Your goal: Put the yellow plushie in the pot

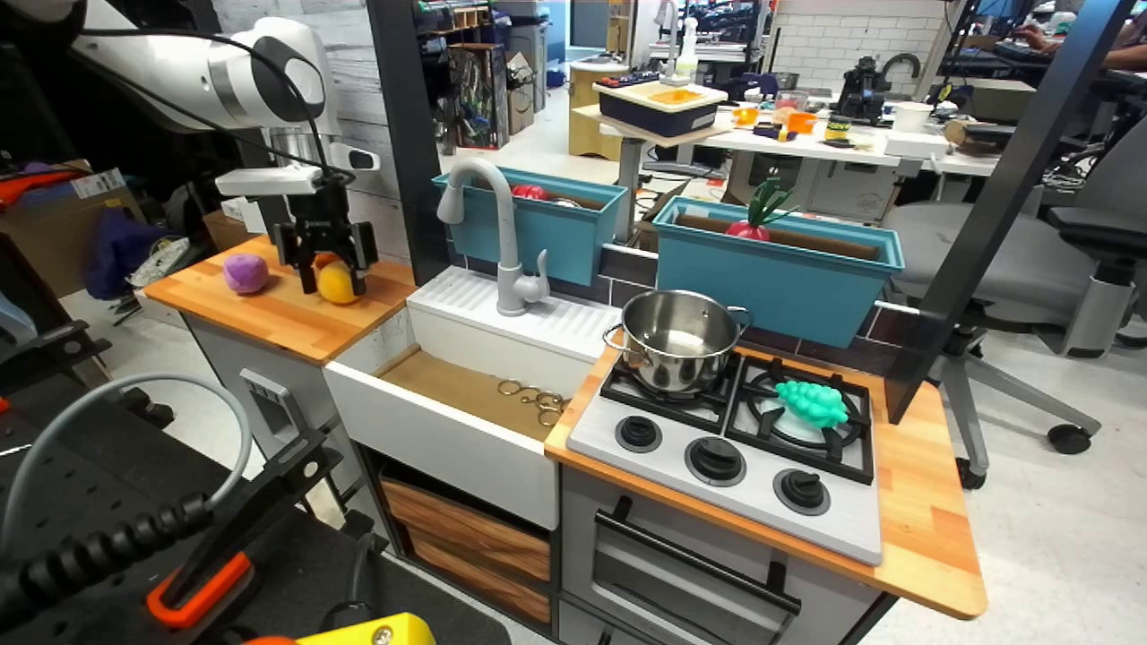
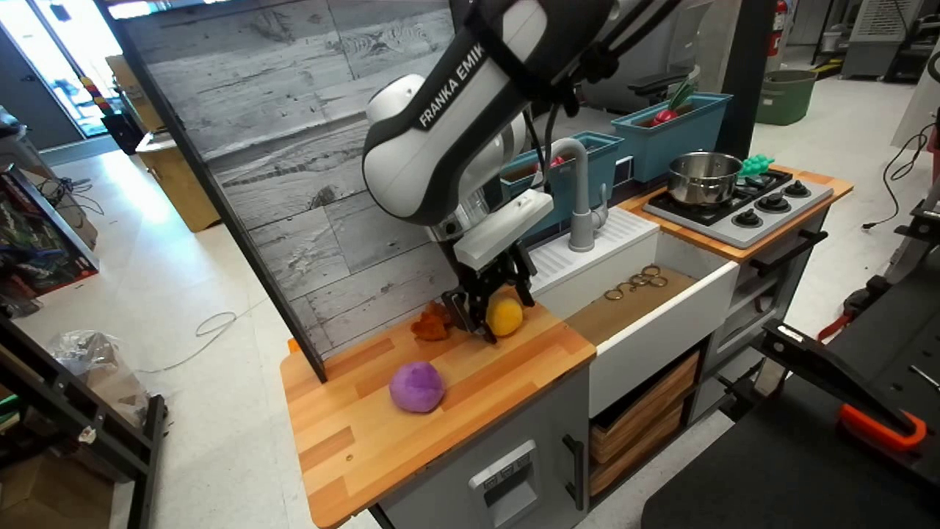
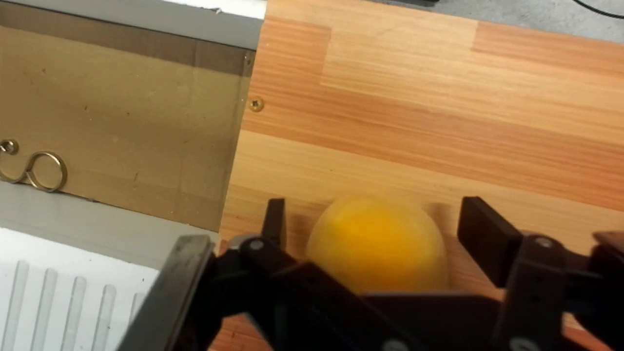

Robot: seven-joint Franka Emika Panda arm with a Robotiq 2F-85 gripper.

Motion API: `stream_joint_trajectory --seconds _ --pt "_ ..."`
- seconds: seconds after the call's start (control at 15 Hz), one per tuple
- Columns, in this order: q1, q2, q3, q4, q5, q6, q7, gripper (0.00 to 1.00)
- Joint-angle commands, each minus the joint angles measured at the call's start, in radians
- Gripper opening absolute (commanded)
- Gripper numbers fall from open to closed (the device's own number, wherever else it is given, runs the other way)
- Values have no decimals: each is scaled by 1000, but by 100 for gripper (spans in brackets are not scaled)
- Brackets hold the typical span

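The yellow plushie (image 1: 338, 283) sits on the wooden counter left of the sink, and it also shows in an exterior view (image 2: 504, 317). My gripper (image 1: 334, 287) is lowered over it with one finger on each side. In the wrist view the gripper (image 3: 375, 229) is open, and the plushie (image 3: 378, 248) is between the fingers with a gap on both sides. The gripper body hides its lower part there. The shiny steel pot (image 1: 668, 365) stands upright on the left burner of the stove, far from the gripper; it also shows in an exterior view (image 2: 703, 184).
A purple item (image 2: 416, 387) and an orange-red item (image 2: 432, 323) lie on the same counter. The white sink (image 1: 448, 448), with metal rings inside, and a tall grey faucet (image 1: 508, 237) stand between counter and stove. A green toy (image 1: 812, 403) lies on the other burner; blue planters (image 1: 771, 278) stand behind.
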Motion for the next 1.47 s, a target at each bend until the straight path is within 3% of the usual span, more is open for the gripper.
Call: stream_joint_trajectory --seconds 0.0,0.53,0.8,1.4 --pt "27 67 -24 116 5 -46 -10 58" --pt "41 -12 -49 32 -32 -22 5 4" --pt "24 -122 -38 -68 -14 -72 -3 5" --pt "-38 -373 -33 -429 -1 -144 -24 5"
